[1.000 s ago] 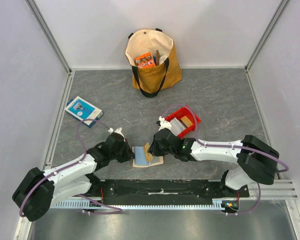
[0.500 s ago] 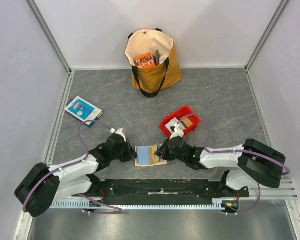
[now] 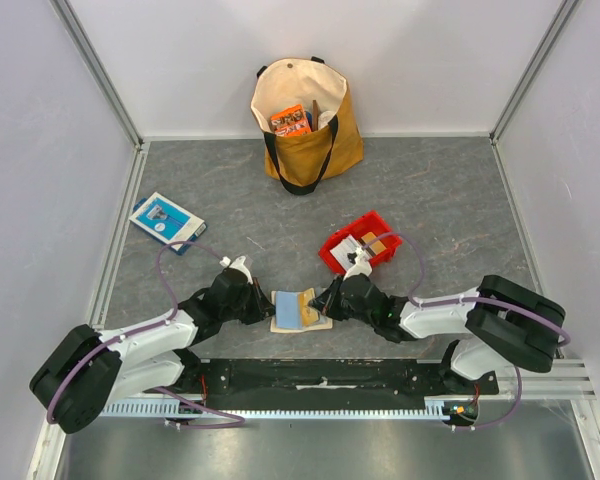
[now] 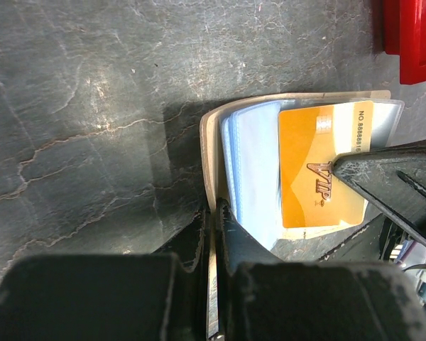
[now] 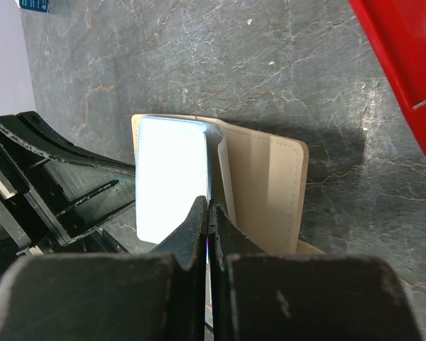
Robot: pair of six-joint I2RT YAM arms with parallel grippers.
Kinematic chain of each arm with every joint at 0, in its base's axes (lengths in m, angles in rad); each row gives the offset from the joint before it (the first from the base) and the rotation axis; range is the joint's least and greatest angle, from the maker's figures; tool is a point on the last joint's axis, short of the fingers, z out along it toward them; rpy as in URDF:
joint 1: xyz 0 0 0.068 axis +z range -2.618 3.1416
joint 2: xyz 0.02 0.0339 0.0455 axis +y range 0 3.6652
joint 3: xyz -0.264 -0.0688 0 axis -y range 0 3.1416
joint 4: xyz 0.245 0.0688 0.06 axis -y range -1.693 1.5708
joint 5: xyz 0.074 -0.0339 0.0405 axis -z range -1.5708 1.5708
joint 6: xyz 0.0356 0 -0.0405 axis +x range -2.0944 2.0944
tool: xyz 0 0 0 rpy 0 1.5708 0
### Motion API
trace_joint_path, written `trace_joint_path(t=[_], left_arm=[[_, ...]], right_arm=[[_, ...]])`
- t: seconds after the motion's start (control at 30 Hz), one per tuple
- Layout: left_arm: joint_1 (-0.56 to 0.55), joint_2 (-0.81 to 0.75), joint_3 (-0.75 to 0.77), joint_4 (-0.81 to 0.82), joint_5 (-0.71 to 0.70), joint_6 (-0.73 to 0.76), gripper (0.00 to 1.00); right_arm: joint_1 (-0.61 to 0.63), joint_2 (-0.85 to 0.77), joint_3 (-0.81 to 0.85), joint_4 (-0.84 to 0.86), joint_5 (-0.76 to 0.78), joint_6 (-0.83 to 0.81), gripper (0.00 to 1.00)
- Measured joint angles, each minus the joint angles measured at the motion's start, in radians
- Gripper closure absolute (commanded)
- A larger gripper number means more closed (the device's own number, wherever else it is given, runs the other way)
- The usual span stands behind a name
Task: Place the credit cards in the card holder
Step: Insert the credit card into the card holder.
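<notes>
The beige card holder (image 3: 322, 322) lies open on the table between both arms, its pale blue sleeves (image 4: 252, 170) fanned up. My left gripper (image 4: 214, 209) is shut on the edge of its cover (image 4: 207, 156); it shows in the top view as the left gripper (image 3: 264, 308). An orange credit card (image 4: 316, 170) marked VIP lies over the sleeves. My right gripper (image 5: 209, 206) is shut on that card, seen edge-on between the jaws, with the beige flap (image 5: 270, 192) beside it; from above the right gripper (image 3: 325, 300) is at the holder's right side. More credit cards (image 3: 365, 245) lie in the tray.
A red tray (image 3: 332, 250) stands just behind the right wrist, and its corner shows as the red tray (image 5: 405, 64). A tan tote bag (image 3: 305, 120) sits at the back. A blue-and-white box (image 3: 167, 221) lies at the left. Walls close off three sides.
The right wrist has swung down and to the right, uncovering the red tray. The orange card has slid right over the sleeves. The left arm has barely moved.
</notes>
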Motion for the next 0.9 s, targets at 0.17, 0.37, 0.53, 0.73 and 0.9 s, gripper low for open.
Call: trace_joint_path(t=[0.17, 0.37, 0.53, 0.73, 0.9], left_arm=[[0.0, -0.005, -0.001, -0.002, -0.001, 0.0, 0.98], [0.0, -0.034, -0.009, -0.028, 0.002, -0.001, 0.98], [0.0, -0.051, -0.014, -0.042, 0.002, -0.001, 0.98], [0.0, -0.05, -0.014, -0.042, 0.003, -0.008, 0.98], [0.0, -0.048, -0.015, -0.039, 0.003, -0.021, 0.98]], right_arm=[[-0.005, 0.014, -0.014, 0.03, 0.002, 0.047, 1.0], [-0.032, 0.011, -0.007, -0.023, -0.021, 0.084, 1.0], [-0.042, -0.011, 0.036, -0.106, -0.028, 0.087, 1.0], [-0.043, -0.002, 0.03, -0.095, -0.039, 0.108, 1.0], [-0.026, 0.016, 0.004, -0.035, -0.035, 0.125, 1.0]])
